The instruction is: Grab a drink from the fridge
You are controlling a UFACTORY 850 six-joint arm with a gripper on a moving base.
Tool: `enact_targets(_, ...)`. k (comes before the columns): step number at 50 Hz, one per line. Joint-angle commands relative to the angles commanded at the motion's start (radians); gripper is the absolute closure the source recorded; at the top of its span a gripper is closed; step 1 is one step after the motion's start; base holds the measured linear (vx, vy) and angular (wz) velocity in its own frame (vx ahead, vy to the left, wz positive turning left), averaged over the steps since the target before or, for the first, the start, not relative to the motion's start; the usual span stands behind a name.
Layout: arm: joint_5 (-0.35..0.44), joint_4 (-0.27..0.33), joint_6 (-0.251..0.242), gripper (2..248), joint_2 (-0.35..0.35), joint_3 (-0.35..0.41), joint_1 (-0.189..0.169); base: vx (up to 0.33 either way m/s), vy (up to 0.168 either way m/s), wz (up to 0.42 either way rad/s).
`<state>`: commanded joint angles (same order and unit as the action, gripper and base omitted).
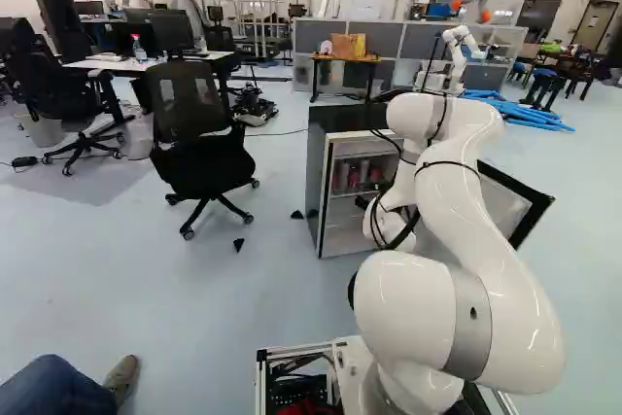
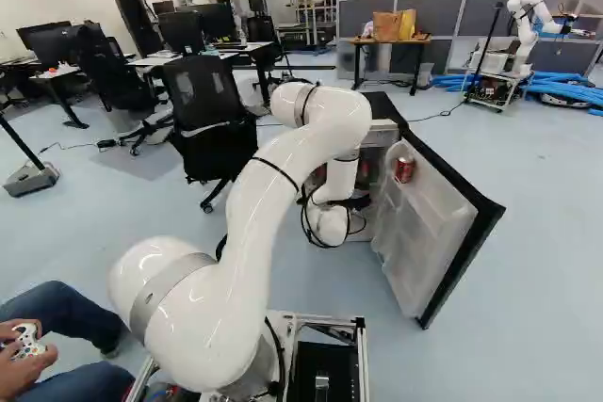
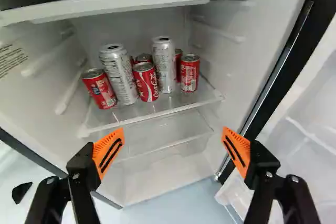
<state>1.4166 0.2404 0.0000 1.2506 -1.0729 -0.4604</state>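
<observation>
"Well, the gripper point(image 3: 173, 136) spreads wide, empty; drink cans point(image 3: 145, 82) wait far ahead on the shelf point(image 3: 157, 113)!"

"Right: straddle the near right red can point(image 3: 189, 73), level, clear of the door point(image 2: 435, 223), then squeeze gently!"

Fridge point(image 1: 342, 119): on the floor point(image 1: 97, 279), ahead of me
Shelf point(image 3: 152, 113): inside it, under the cans point(image 3: 147, 83)
Door point(image 2: 429, 223): at the fridge's right
Single can point(image 2: 404, 170): apparently on the door's inner side
Chair point(image 1: 199, 157): left of the fridge
</observation>
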Motion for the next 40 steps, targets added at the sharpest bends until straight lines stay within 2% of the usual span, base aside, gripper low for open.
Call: enact_targets(40, 0.003, -0.008, 0.000, 3, 0.083, -0.164, -0.005, 0.000, 0.000, 0.000)
